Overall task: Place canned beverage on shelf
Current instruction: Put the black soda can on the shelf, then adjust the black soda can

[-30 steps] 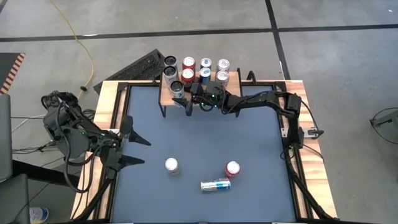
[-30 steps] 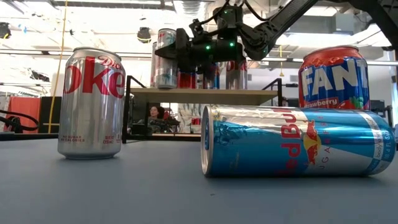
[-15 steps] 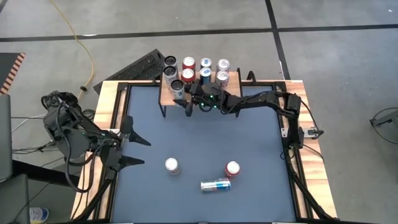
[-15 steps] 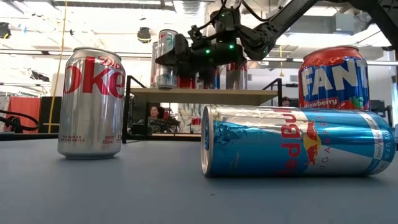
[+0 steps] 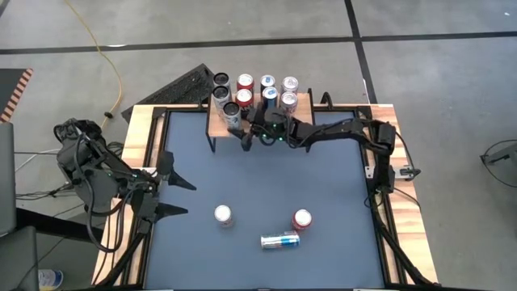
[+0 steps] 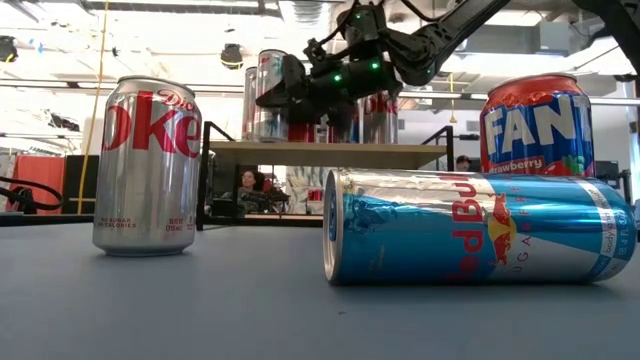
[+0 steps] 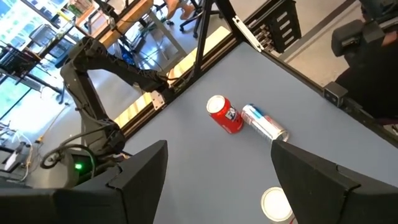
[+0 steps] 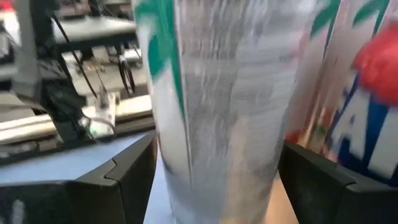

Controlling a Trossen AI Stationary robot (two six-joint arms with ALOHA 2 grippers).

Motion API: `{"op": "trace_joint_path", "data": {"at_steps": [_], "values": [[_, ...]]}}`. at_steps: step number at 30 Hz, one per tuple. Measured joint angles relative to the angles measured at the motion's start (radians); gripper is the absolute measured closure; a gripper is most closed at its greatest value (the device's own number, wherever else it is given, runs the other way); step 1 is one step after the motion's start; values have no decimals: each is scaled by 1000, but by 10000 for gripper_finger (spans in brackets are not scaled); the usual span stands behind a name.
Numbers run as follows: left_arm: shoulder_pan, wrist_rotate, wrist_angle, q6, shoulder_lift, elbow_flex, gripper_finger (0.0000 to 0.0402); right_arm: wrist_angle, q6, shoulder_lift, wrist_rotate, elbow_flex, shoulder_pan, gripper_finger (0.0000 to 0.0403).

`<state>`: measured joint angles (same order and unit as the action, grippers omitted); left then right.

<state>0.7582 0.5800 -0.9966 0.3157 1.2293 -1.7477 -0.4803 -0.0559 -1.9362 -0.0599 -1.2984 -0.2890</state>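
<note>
The shelf (image 5: pixel 216 123) stands at the table's far edge, its light-wood top (image 6: pixel 330 153) on black legs, with several cans standing on it. My right gripper (image 5: pixel 240 123) is open at the shelf's near left part. Its fingers stand on either side of a silver can with green print (image 8: pixel 217 112), which stands upright on the shelf top and also shows in the high view (image 5: pixel 232 113) and the low view (image 6: pixel 265 95). My left gripper (image 5: pixel 174 194) is open and empty at the table's left side. My right gripper's fingers (image 8: pixel 118 180) stand level on either side of the silver can's wall, coming from the table's right and near side. The can fills the gap between them. I cannot tell whether they touch it.
On the table's near part stand a silver Diet Coke can (image 5: pixel 223 215) and a red Fanta can (image 5: pixel 302 218), and a blue Red Bull can (image 5: pixel 279 240) lies on its side. A wooden rim (image 5: pixel 145 121) frames the dark table top.
My right gripper has opened and let go of the silver can, which stays upright on the shelf top. The gripper has stayed at the can and tipped a little.
</note>
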Motion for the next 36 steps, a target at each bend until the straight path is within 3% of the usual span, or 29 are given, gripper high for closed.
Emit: {"op": "trace_joint_path", "data": {"at_steps": [10,22,31,36], "values": [[0,-10,0,-5,0,0,127,73,11,8,-102,0,24,96],[0,-29,-8,-7,0,0,127,194,20,26,-133,1,58,96],[0,-30,-10,-16,-1,8,127,419,97,138,-340,0,123,99],[2,-19,-17,-25,-1,50,127,371,196,166,-546,0,174,147]]}}
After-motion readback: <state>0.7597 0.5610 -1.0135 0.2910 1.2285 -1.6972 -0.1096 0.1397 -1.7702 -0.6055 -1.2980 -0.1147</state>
